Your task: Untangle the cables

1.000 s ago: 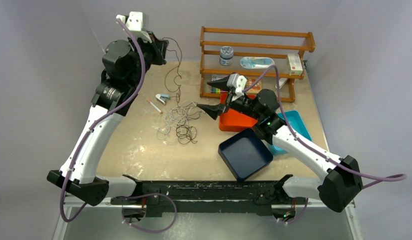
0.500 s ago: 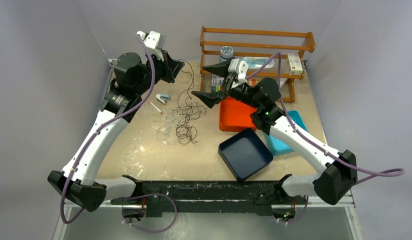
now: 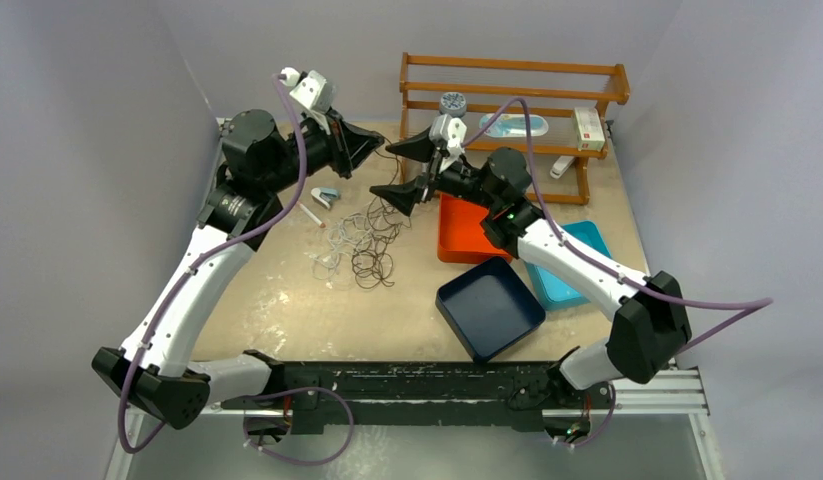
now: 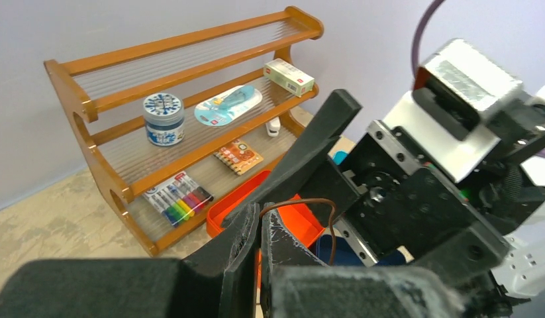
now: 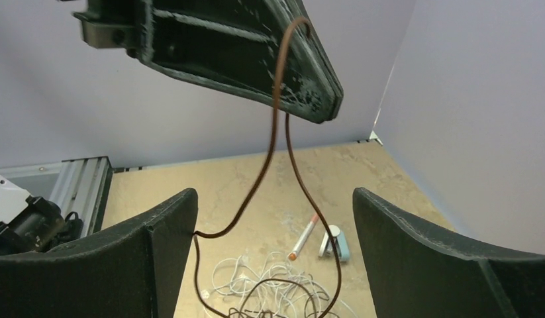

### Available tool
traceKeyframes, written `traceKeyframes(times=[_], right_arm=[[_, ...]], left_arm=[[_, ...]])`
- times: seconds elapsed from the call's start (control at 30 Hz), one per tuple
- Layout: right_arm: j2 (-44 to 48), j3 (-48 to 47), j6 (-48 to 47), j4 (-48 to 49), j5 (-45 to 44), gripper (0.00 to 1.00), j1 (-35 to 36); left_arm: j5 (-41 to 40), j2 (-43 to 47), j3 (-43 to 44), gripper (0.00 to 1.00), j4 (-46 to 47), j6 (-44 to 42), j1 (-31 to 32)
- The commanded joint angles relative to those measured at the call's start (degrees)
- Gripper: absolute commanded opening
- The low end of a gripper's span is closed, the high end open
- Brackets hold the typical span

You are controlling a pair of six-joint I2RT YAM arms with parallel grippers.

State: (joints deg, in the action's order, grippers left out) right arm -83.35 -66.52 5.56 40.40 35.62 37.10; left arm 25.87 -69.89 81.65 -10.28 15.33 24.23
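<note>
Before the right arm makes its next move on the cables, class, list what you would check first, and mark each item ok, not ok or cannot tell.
1. Left tool shut on the brown cable: ok.
2. Right tool open, jaws wide: ok.
3. Brown cable hanging between the right tool's fingers: ok.
4. Brown cable lifted free of the tangle: not ok, its lower end runs into it.
5. Brown cable unknotted from the white cable: cannot tell.
</note>
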Motion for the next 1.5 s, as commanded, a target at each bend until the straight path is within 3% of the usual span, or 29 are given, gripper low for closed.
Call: traceKeyframes(times=[0.0,0.33,0.47,0.57,0.87,1.27,1.47], right_arm=[[0.2,-2.6,0.2,2.1,1.0,0.85,0.0],[0.9,-1.3,-0.4,1.1,1.2,0.37,0.0],[2.2,0.0,-0.9,-0.6,-0.7,0.13,-0.1],[3.8,2.6,0.0,0.5,-0.5,0.02,0.0],[8.6,8.1,1.0,1.2,-4.0,0.00,0.1],[13.2,2.7,2.1,-7.7,-14.4,0.00,-0.3],[14.5,0.9,3.5,-12.4,-16.1,0.00,-5.4]], left_arm=[[4.9,2.1,0.0,0.00,3.9,-1.2,-0.1],[4.1,3.3,-1.6,0.00,4.4,-0.7,-0.1],[3.9,3.9,-3.4,0.00,6.2,2.0,-0.1],[5.8,3.9,-5.4,0.07,8.5,5.6,-0.1],[9.0,3.8,-8.3,0.32,8.5,8.6,-0.1],[7.7,5.0,-9.4,0.54,8.2,8.4,-0.1],[9.3,4.9,-9.6,0.70,7.1,7.2,-0.1]])
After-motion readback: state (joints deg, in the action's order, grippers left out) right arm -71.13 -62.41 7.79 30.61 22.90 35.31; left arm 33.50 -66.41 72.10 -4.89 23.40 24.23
